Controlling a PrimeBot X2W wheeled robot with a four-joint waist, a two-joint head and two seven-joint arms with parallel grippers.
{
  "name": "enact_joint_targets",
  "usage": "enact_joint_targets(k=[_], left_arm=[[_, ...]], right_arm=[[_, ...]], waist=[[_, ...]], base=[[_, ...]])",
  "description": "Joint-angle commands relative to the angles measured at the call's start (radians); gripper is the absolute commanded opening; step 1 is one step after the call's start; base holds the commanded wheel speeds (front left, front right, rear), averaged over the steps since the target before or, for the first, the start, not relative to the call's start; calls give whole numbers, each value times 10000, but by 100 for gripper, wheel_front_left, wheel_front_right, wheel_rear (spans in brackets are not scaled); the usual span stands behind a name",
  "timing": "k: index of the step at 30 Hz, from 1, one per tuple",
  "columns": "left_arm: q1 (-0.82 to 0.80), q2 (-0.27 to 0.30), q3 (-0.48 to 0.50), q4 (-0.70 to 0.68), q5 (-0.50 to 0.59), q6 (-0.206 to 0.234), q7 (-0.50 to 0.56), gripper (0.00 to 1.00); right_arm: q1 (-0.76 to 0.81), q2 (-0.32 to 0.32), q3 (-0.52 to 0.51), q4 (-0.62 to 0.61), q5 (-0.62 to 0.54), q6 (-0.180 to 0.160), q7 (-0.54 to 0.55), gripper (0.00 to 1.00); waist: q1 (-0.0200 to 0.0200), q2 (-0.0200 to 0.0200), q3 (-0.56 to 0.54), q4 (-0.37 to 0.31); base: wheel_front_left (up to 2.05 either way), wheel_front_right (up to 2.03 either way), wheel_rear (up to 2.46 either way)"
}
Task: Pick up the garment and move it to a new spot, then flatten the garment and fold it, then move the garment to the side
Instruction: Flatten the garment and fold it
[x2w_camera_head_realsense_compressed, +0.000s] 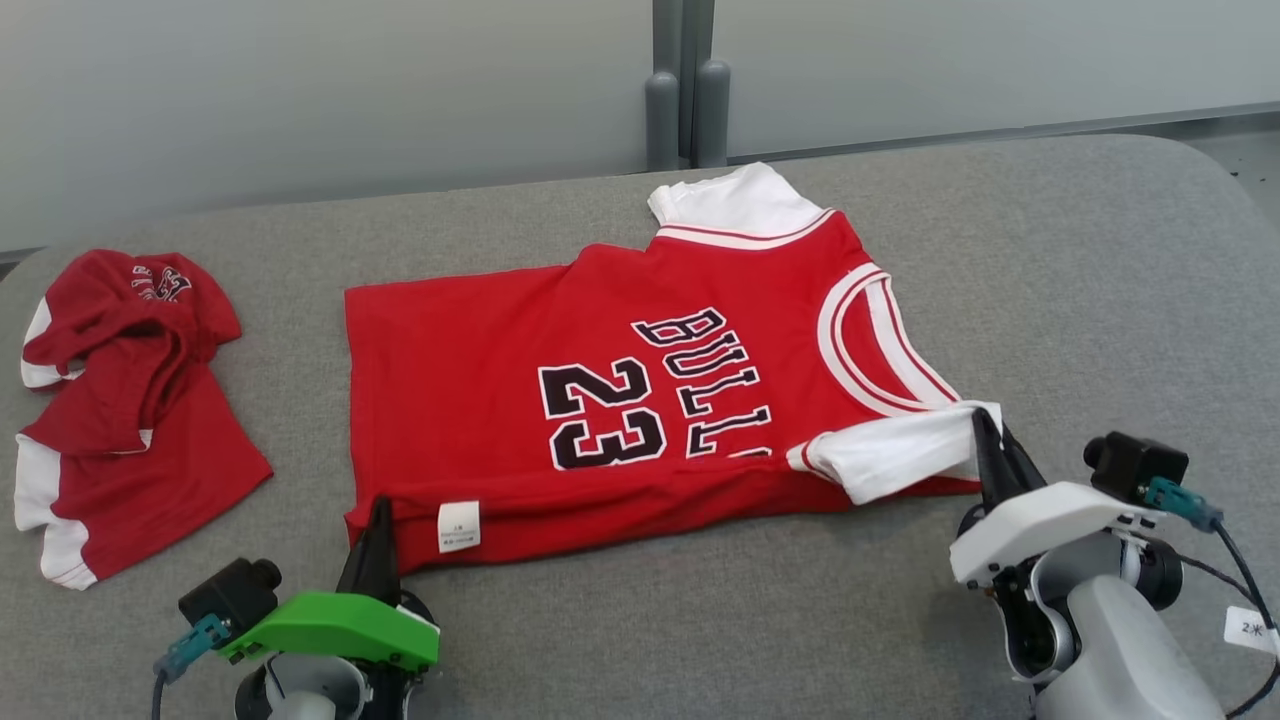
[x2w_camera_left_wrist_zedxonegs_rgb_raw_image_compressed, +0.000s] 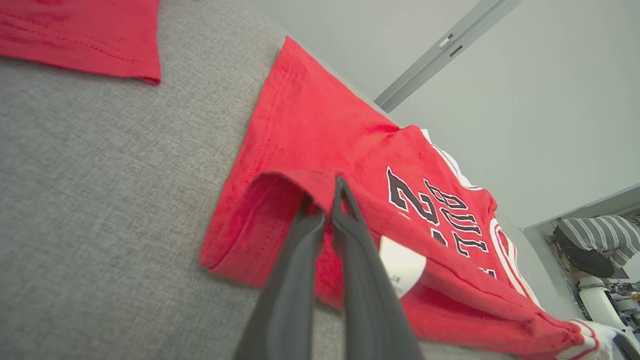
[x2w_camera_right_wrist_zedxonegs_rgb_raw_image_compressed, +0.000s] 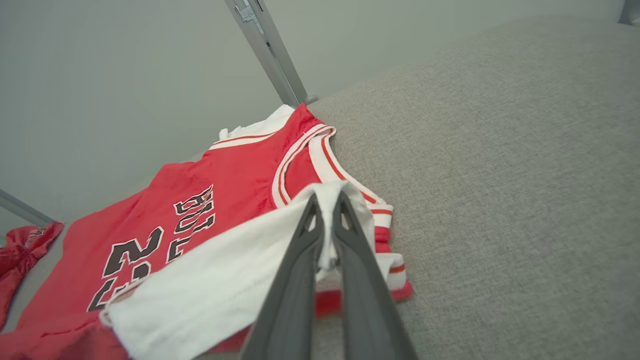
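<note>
Red jersey (x2w_camera_head_realsense_compressed: 620, 400) lies flat on the bench (x2w_camera_head_realsense_compressed: 1050, 260); left claw (x2w_camera_head_realsense_compressed: 378, 520) pinches its near hem (x2w_camera_head_realsense_compressed: 520, 535) shut, right claw (x2w_camera_head_realsense_compressed: 990, 432) the white sleeve (x2w_camera_head_realsense_compressed: 900, 455). Lift both evenly and carry that edge across, taut

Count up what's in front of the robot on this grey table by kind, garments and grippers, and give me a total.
Garments: 2, the red jersey laid out and a crumpled red and white garment to the left.
Grippers: 2, the left gripper and the right gripper, each shut on an edge of the red jersey.
Total: 4
</note>
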Motion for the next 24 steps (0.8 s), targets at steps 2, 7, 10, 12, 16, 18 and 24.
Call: enact_joint_targets(k=[2, 7, 10, 12, 16, 18, 24], left_arm=[[-469, 142, -111, 281, 170, -62, -55, 0], [-1215, 188, -358, 789, 189, -115, -119, 0], [-1485, 223, -506, 1021, 196, -131, -149, 0], [-1647, 250, -575, 1204, 218, -138, -181, 0], [-1893, 272, -624, 1483, 166, -130, -265, 0], [-1991, 283, -629, 1562, 124, -132, -302, 0], [-2262, 269, -656, 1683, 64, -135, -395, 21]], right_arm=[[-529, -32, -56, 451, -194, 1, -108, 0], [-1567, -32, -40, 1566, -512, 1, -205, 0], [-2015, -32, -11, 2143, -571, 1, -271, 0], [-2291, -32, 10, 2536, -628, 1, -337, 0], [-2809, -32, 135, 3225, -582, 1, -483, 0], [-3074, -35, 195, 3552, -594, 1, -533, 0], [-3843, -33, 346, 4462, -704, 1, -716, 39]], waist=[[0, 37, 276, 94], [0, 37, 652, 214], [0, 37, 805, 255], [0, 37, 880, 280], [0, 37, 1003, 304], [0, 37, 1050, 320], [0, 37, 1126, 392]], base=[[0, 0, 0], [0, 0, 0], [0, 0, 0], [0, 0, 0], [0, 0, 0], [0, 0, 0], [0, 0, 0]])
